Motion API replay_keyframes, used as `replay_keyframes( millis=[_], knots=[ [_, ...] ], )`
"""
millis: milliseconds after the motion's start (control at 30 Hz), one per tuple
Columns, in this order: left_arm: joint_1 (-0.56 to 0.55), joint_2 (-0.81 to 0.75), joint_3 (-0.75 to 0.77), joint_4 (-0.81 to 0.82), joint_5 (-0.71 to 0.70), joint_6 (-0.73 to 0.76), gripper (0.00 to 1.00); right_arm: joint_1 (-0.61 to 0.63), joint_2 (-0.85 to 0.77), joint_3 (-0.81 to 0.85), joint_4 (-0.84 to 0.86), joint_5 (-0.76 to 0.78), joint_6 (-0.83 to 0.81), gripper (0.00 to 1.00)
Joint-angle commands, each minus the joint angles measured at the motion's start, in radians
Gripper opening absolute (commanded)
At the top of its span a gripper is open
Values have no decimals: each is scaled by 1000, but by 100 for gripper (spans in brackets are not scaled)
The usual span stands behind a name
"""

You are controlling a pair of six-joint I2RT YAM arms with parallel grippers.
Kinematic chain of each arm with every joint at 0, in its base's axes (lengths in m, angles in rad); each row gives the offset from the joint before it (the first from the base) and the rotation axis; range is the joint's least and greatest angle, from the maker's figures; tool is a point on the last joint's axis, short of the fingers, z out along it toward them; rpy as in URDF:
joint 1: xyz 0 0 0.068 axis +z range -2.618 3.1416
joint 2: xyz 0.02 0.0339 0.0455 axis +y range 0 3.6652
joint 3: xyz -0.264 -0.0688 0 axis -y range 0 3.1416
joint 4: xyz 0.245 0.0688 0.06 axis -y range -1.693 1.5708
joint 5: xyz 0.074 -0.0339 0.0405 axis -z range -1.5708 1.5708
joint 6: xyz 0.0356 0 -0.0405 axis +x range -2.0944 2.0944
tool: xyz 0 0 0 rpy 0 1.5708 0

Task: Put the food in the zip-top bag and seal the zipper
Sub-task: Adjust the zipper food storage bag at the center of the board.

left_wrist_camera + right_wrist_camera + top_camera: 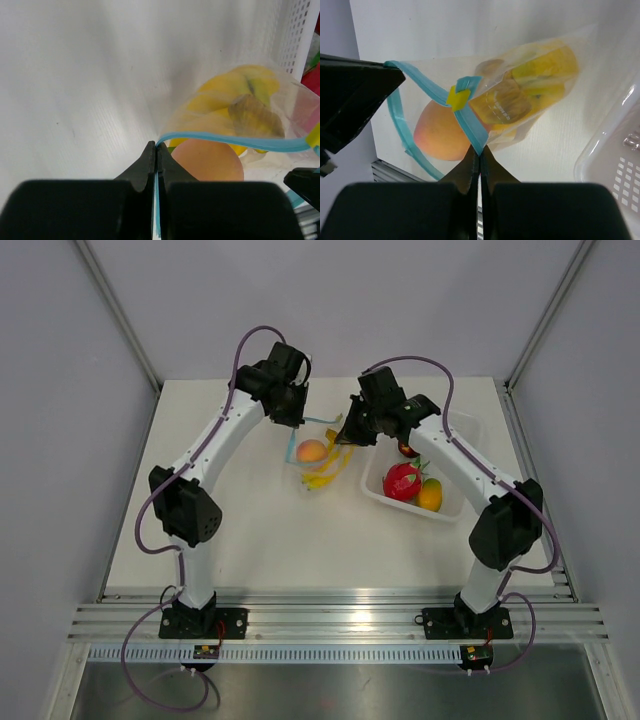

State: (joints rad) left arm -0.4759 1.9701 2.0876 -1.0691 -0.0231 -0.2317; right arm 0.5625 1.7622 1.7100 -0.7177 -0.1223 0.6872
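Pretty bright and even all round, seemingly lit softly from overhead. Only faint, fuzzy shadows on the desk (250, 540) under the arms (215, 440) in the top view, plus a shiny streak of glare along the metal rail (330, 618) at the near edge. Sharp enough up there, lines straight right out to the edges. Wrist views way softer: left pincer (156, 146) and right pincer (480, 151) just black out-of-focus blobs up close, zip-top bag (260, 100) hazy with a milky sheen on the plastic, broad pale bright patches across the desk behind, tray (300, 30) holes a bit blurred.
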Motion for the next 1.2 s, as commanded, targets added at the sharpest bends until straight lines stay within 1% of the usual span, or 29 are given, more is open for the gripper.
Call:
replay_keyframes(
  millis=[0,67,100,167,200,233,267,300,367,400,433,467,500,600,633,700,733,767,933,967,1100,1167],
  knots=[
    [-29,-8,51,-31,-143,22,0,-16,25,11,30,-10,20,0],
    [-30,-11,22,-23,-106,14,0,-26,34,-12,49,-10,32,0],
    [-29,-13,6,-19,-91,6,10,-30,34,-22,75,-10,40,0],
    [-26,-37,-55,18,-20,-17,22,-39,49,-38,96,-20,52,0],
    [-24,-48,-76,35,0,-26,38,-39,57,-38,100,-22,58,0],
    [-23,-57,-99,50,15,-41,43,-41,60,-44,106,-25,67,0],
    [-23,-69,-128,66,46,-47,45,-42,63,-47,119,-27,72,0],
    [-20,-74,-136,66,52,-54,51,-46,68,-49,126,-31,80,0],
    [-17,-85,-147,57,57,-75,60,-49,68,-52,135,-42,90,0],
    [-12,-108,-173,60,61,-81,61,-47,66,-53,138,-42,94,0],
    [-9,-125,-190,67,66,-89,70,-50,66,-55,139,-42,94,0],
    [-7,-143,-213,86,65,-106,71,-52,66,-55,139,-43,92,0],
    [3,-183,-259,98,66,-118,76,-53,66,-56,141,-43,92,0],
    [42,-232,-339,167,112,-167,76,-58,65,-70,149,-53,91,0],
    [52,-253,-391,205,126,-187,74,-59,63,-78,155,-54,91,0],
    [75,-261,-422,231,172,-199,70,-61,66,-82,158,-62,89,0],
    [80,-254,-434,242,189,-211,68,-64,66,-82,158,-65,86,0],
    [83,-252,-443,251,207,-218,64,-64,69,-82,159,-68,84,0],
    [112,-252,-514,345,259,-270,53,-69,75,-85,159,-76,78,0],
    [115,-248,-527,354,293,-270,52,-72,75,-87,161,-77,78,0],
    [118,-229,-531,373,334,-271,52,-75,75,-99,166,-80,77,0],
    [118,-215,-535,385,351,-274,49,-76,77,-101,169,-83,78,0]
  ],
)
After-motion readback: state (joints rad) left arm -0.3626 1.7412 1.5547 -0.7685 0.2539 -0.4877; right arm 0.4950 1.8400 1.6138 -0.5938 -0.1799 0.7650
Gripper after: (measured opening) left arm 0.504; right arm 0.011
